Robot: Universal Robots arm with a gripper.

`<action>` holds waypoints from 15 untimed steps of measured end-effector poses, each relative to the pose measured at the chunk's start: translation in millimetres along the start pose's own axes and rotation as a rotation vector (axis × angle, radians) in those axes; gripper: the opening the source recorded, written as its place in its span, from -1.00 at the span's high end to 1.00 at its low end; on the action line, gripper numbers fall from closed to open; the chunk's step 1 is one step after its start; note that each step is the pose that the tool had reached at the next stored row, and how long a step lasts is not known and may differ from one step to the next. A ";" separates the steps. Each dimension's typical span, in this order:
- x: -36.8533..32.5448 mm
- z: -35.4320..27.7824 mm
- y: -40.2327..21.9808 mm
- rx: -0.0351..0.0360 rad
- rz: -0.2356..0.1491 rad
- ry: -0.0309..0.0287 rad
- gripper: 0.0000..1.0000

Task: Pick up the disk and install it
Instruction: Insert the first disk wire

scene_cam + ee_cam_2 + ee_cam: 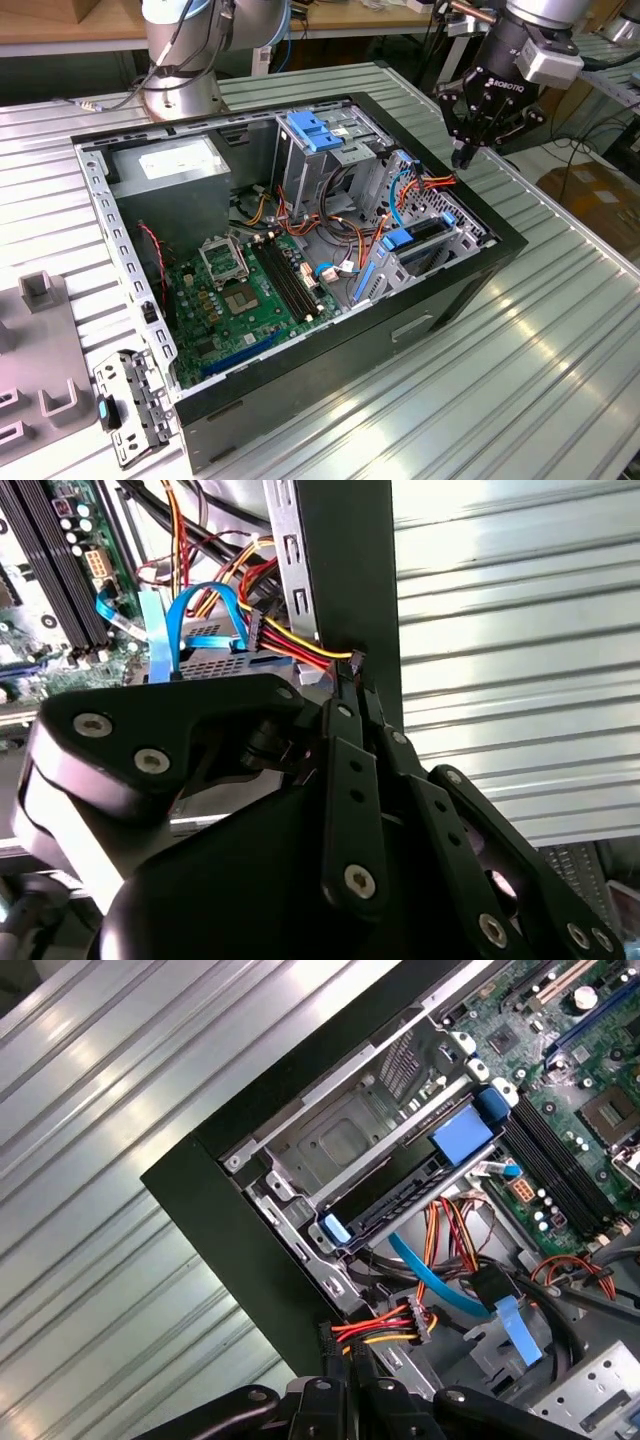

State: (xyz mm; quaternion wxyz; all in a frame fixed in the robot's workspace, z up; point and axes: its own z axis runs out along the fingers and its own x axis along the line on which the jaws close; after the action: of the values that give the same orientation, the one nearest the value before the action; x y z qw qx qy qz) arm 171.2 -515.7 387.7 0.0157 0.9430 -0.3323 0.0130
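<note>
Black fingers (345,750) of the gripper (462,152) are drawn together with no gap that we can see, and their tips hang over the rim of the open computer case (500,250) on the exterior view's right. In both wrist views we see those tips just beside the end of a red, yellow and black cable bundle (385,1328), though we cannot tell whether they pinch it. The disk (395,1203) is not in the gripper: it sits inside the drive cage (340,1145) at that corner of the case, with its light-blue rails showing at either end. We also see a blue flat cable (430,1275) curving nearby, the green motherboard (240,290) on the case floor, and the ribbed metal table (560,380) beneath it all.
</note>
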 end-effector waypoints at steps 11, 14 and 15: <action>-0.4 13.9 -0.2 0.0143 -0.017 0.0176 0.35; -0.1 17.3 0.4 0.0167 -0.026 0.0206 0.35; 0.4 18.1 1.2 0.0174 -0.031 0.0215 0.35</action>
State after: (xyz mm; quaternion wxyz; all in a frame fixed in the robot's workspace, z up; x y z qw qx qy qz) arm 171.0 -517.6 369.7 0.0112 0.9478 -0.3175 0.0257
